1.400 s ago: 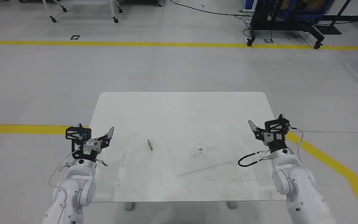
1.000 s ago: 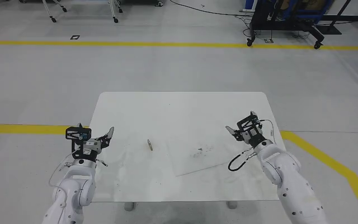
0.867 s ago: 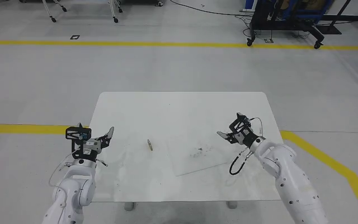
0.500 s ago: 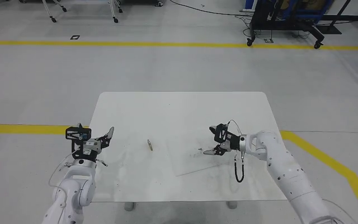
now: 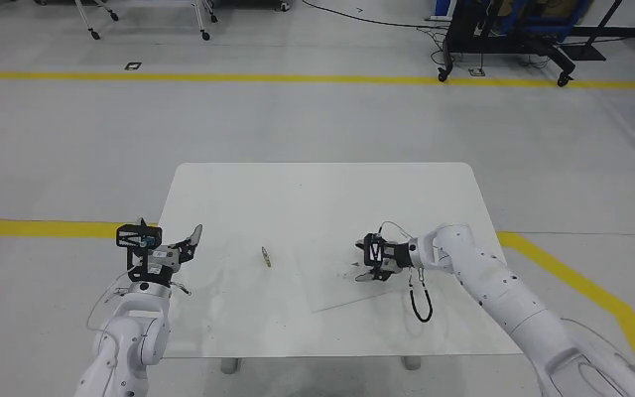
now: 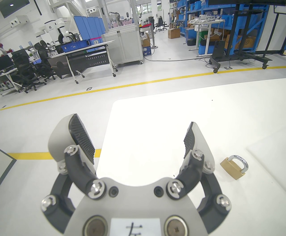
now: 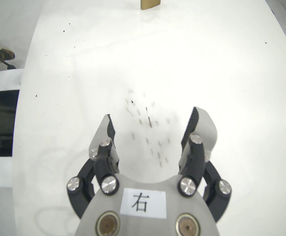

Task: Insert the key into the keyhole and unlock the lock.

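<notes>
Needs to grab the key [image 7: 148, 116] with the open right gripper [image 7: 152, 112] near it, push it into the lock [image 6: 232, 168] and turn, left gripper [image 6: 133, 120] open too.

The padlock [image 7: 150, 4] is cut off by the edge of the right wrist view, with just one end of its brass body showing. In the top view, left of centre, it is too small to make out its shackle. The key [image 7: 148, 117] is a thin sliver, its teeth too small to tell. The keyhole is hidden.
</notes>
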